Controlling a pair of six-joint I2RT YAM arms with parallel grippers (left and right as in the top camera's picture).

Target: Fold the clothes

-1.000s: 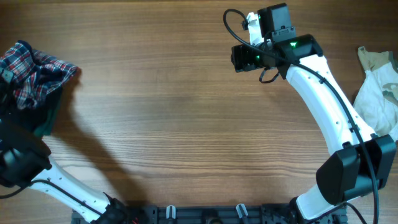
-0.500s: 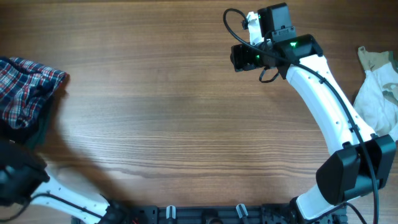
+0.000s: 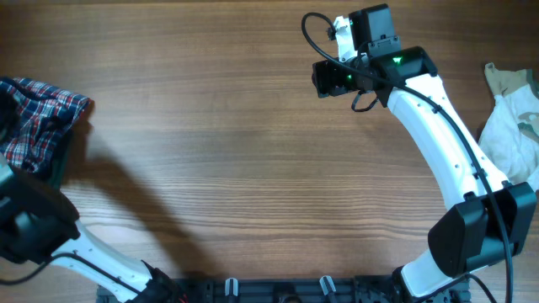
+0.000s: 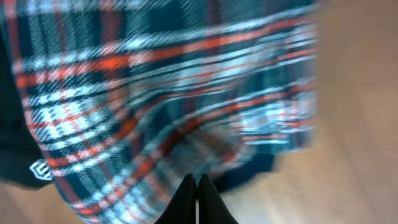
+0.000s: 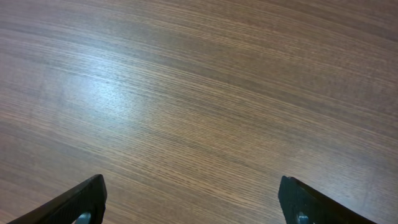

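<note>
The left gripper (image 4: 196, 196) sits at the bottom centre of the left wrist view. Its two dark, tapered fingers are clenched together with only a hairline between them, holding nothing, above the plaid shirt (image 4: 155, 93). The shirt fills most of that view: soft woven cloth in red, navy and white checks, rumpled into loose waves and blurred. At the left edge a dark garment (image 4: 13, 143) shows from beneath it, smooth and black, with a small white logo (image 4: 38, 169) near its lower edge. Brown counter (image 4: 354, 124) shows down the right side.

From overhead, the shirt is bunched at the far left edge of the frame, with a strip of dark green cloth under its right side.

The right gripper (image 5: 196, 202) is released. Its two black fingertips sit far apart in the bottom corners of the right wrist view, with nothing but bare wood grain between them. From overhead, it hangs over the upper middle of the counter, well apart from a crumpled white-beige cloth (image 3: 509, 135) at the right edge.
</note>
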